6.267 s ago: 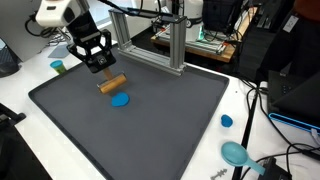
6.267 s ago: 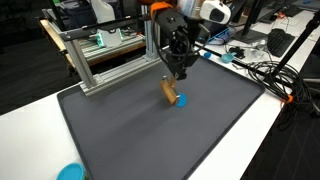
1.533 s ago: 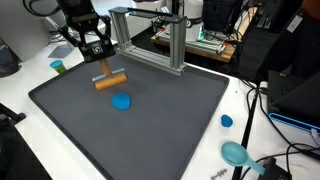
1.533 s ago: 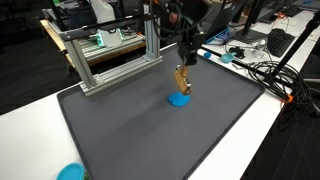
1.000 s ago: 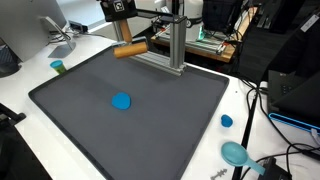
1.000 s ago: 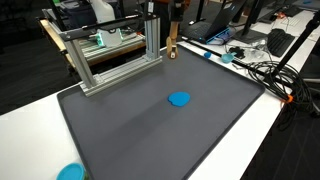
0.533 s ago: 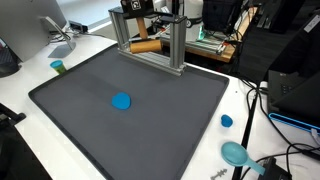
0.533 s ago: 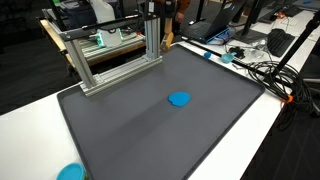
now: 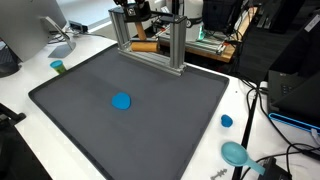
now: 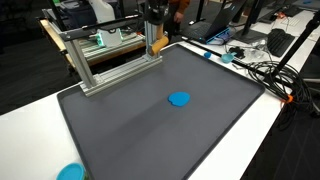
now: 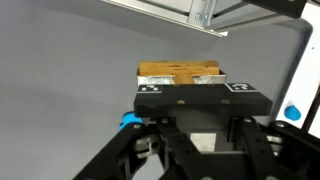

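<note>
My gripper [image 9: 139,24] is raised at the far edge of the dark grey mat [image 9: 170,120], by the aluminium frame [image 9: 176,45]. It is shut on a tan wooden roller [image 9: 147,45], which hangs level in front of the frame's bars. In the other exterior view the gripper [image 10: 153,20] and the roller [image 10: 158,45] sit at the frame's end post. The wrist view shows the roller [image 11: 180,72] just beyond the marker-covered gripper body; the silver finger pads show against the wood. A flat blue disc [image 9: 121,100] lies alone on the mat [image 10: 150,130], also seen as the disc [image 10: 179,99] and partly [image 11: 128,120].
The aluminium frame [image 10: 110,58] stands along the mat's far edge. A small blue cap [image 9: 226,121] and a teal object [image 9: 235,152] lie on the white table, and a green cup [image 9: 58,67] stands off the mat. Cables [image 10: 265,72] and equipment crowd the table's edges.
The gripper lifted the wooden roller from beside the blue disc, carried it up and away across the mat, and now holds it at the aluminium frame. The disc has not moved.
</note>
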Controlling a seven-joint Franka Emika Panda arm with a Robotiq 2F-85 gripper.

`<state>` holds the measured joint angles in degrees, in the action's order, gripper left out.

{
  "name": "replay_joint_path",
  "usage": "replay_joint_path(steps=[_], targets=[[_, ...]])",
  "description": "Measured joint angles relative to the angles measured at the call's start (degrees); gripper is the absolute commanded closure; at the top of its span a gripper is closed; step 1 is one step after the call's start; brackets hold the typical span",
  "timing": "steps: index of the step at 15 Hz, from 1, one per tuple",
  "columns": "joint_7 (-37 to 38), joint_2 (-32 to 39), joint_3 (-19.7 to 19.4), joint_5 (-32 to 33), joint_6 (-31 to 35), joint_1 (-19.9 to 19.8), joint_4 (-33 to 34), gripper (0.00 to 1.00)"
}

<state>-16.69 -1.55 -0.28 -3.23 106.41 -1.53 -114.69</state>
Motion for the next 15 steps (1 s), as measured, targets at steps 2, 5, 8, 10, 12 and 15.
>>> replay_joint_path(steps=[2, 5, 8, 10, 12, 15], targets=[[3.5, -0.5, -1.2, -0.8, -1.9, -0.6, -0.6, 0.78], [5.6, -2.9, -3.0, -2.6, -3.9, -1.7, -2.6, 0.78], [6.2, -6.7, -3.9, -3.9, -3.3, -2.2, -5.4, 0.78], [6.4, -8.1, -4.0, -3.9, -3.3, -2.1, -6.2, 0.78], [6.0, -8.1, -4.0, -3.9, -3.3, -2.1, -6.4, 0.78], [5.9, -8.3, -3.9, -3.8, -3.3, -1.9, -6.7, 0.53]])
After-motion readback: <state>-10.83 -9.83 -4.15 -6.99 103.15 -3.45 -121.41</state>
